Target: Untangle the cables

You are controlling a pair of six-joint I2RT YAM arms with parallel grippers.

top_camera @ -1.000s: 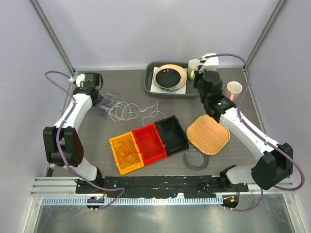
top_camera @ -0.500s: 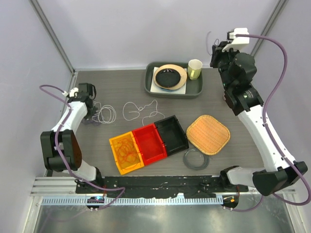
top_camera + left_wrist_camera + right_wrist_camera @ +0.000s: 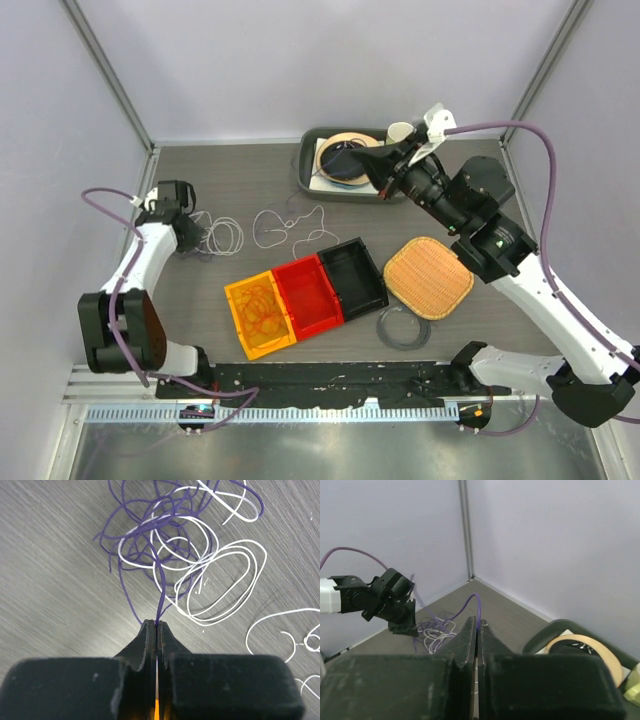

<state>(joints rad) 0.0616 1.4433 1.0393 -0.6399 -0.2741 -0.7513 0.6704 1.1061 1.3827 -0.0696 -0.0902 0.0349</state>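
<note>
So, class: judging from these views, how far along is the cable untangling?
Done: an orange cable lies alone in the yellow bin. In hand: the left gripper and right gripper each pinch the purple cable. Left: purple is tangled through the white cable loops.

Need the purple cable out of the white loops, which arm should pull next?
Probably right: the right end effector pinches the purple cable raised, free to draw away, while the left end effector grips it low beside the white cable.
</note>
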